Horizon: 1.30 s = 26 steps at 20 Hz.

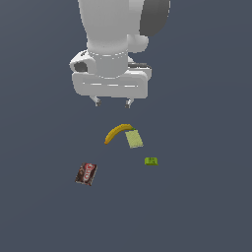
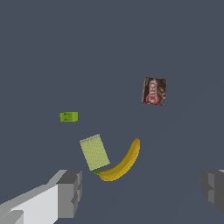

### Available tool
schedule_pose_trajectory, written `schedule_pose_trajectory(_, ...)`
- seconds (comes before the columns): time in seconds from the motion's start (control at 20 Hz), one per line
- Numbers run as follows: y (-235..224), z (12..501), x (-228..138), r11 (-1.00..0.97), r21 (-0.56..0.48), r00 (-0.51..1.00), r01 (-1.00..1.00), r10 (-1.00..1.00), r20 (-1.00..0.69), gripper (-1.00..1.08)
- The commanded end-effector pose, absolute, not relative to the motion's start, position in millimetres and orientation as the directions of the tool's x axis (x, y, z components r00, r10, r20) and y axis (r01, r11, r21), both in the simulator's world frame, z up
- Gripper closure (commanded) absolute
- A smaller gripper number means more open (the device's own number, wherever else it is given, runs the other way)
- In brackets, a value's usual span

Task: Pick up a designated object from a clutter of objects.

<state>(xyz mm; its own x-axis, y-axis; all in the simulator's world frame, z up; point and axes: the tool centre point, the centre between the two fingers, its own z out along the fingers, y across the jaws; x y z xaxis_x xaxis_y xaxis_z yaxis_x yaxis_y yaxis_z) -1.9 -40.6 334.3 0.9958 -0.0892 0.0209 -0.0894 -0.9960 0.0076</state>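
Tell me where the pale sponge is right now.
In the exterior view the sponge lies mid-scene, against the banana's exterior-view-right end, with the small green block just beyond it, below the gripper.

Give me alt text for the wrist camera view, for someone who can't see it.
Seen from above between the open gripper fingers, a pale yellow-green slab lies against the stem end of a yellow banana on a dark grey surface. A small bright green block and a dark brown-red packet lie apart, farther away.
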Motion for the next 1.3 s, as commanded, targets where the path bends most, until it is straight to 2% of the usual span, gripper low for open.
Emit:
schedule_pose_trajectory(0.0,-41,334,-2,-0.996,0.008,0.996,-0.089,-0.089,0.021,-0.92)
schedule_pose_trajectory(0.8,-48,336,-5,-0.999,0.026,0.999,-0.046,-0.046,0.013,-0.92)
schedule_pose_trajectory(1.25,-37,298,-2,-1.000,0.027,1.000,-0.005,-0.005,0.011,-0.92)
